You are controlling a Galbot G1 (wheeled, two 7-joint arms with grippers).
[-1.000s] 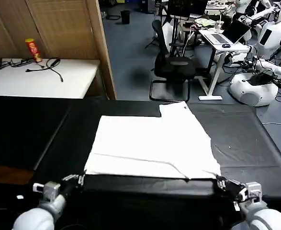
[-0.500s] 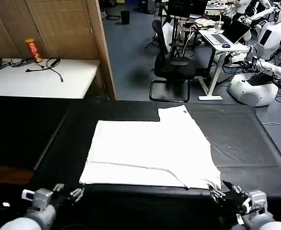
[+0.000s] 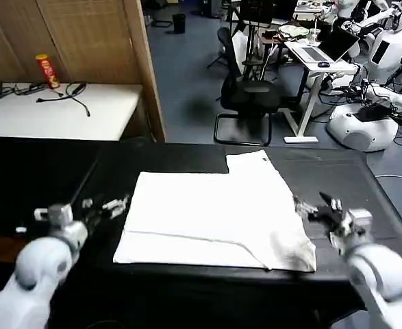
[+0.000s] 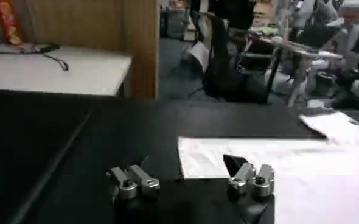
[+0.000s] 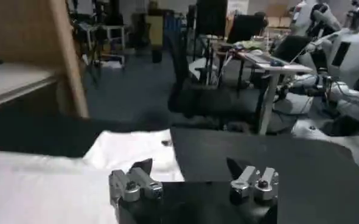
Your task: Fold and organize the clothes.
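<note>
left pincer point(image 3: 107, 206), right pincer point(image 3: 313, 205) raised beside T-shirt point(image 3: 214, 216)

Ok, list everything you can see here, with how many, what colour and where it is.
T-shirt: one, white, flat on the table's middle.
Table cloth: one, black, over the work table.
Side table: one, white, behind on the left.
Can: one, red and yellow, on the side table.
Cables: black, beside the can.
Office chair: one, black, behind the table.
Left gripper: open, beside the shirt's left edge.
Right gripper: open, beside its right edge.
</note>
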